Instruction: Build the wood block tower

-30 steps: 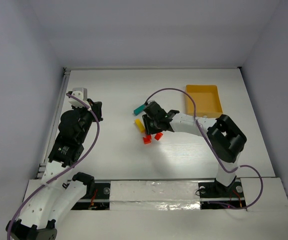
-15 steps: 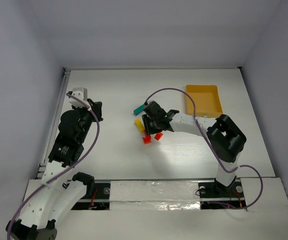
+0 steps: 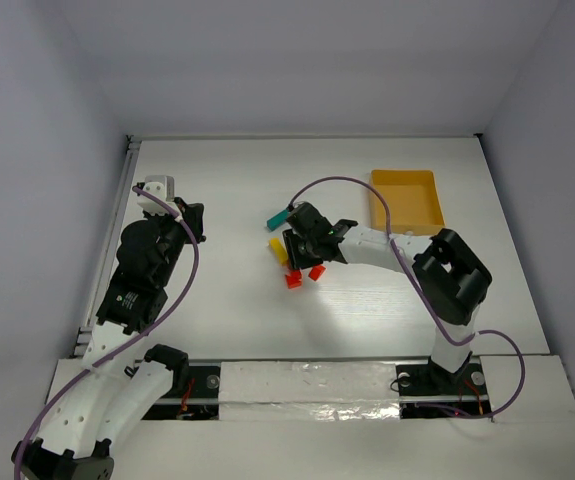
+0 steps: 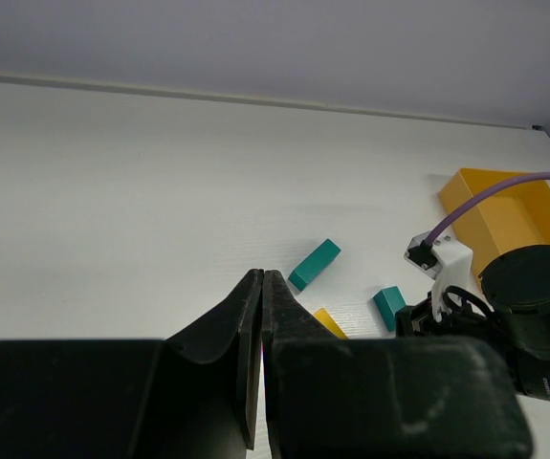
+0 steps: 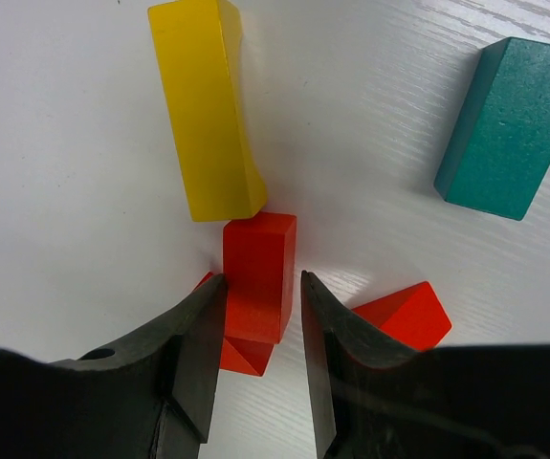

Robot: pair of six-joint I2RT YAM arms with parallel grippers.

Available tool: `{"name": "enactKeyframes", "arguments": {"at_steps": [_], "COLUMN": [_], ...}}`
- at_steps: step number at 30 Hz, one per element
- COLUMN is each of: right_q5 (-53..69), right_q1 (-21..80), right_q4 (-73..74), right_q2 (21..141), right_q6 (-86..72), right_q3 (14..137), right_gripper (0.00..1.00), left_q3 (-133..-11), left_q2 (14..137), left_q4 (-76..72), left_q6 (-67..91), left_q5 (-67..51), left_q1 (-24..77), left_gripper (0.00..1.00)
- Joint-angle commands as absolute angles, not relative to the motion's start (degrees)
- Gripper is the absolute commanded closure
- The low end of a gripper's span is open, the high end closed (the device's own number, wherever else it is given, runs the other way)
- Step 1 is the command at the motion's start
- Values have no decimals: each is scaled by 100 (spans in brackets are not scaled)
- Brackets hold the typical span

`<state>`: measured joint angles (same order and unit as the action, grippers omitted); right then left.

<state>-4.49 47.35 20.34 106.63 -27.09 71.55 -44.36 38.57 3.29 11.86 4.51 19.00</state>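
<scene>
In the right wrist view my right gripper [image 5: 262, 279] is open, its jaws on either side of a red block [image 5: 258, 268]. The left finger touches the block; a thin gap shows at the right finger. The block lies over a red wedge [image 5: 241, 356]. A second red wedge [image 5: 404, 316] lies to the right, a yellow bar [image 5: 206, 105] just beyond, and a teal block [image 5: 506, 124] at the far right. In the top view the right gripper [image 3: 299, 260] hovers over this cluster. My left gripper [image 4: 262, 279] is shut and empty, far left [image 3: 189, 222].
A yellow-orange tray [image 3: 405, 198] stands at the back right and shows in the left wrist view [image 4: 504, 215]. A teal bar [image 3: 280, 216] lies behind the cluster. A purple cable [image 3: 347, 182] arcs over the right arm. The walls close in on three sides.
The right gripper has edged very slightly left over the red blocks. The left arm and the blocks have not moved.
</scene>
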Motion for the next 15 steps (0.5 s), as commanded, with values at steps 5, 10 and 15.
{"name": "enactKeyframes", "arguments": {"at_steps": [5,10,15], "right_q5": [-572,-483,-334], "right_q1": [4799,4799,4799], "right_q4": [1864,1828,1811], "right_q2": [10284,10335,10616], "right_q6": [-2725,-2733,-2742], "right_q3": [7357,7330,7277], "right_gripper": [58,57,56], "left_q3": [-4474,-4474,-4474], "left_q2": [3876,3894,3893], "left_q4": [105,105,105], "left_q6": [1195,1195,1195], "left_q5": [387,378,387], "left_q1": [1863,1863,1863], "left_gripper": [100,100,100]}}
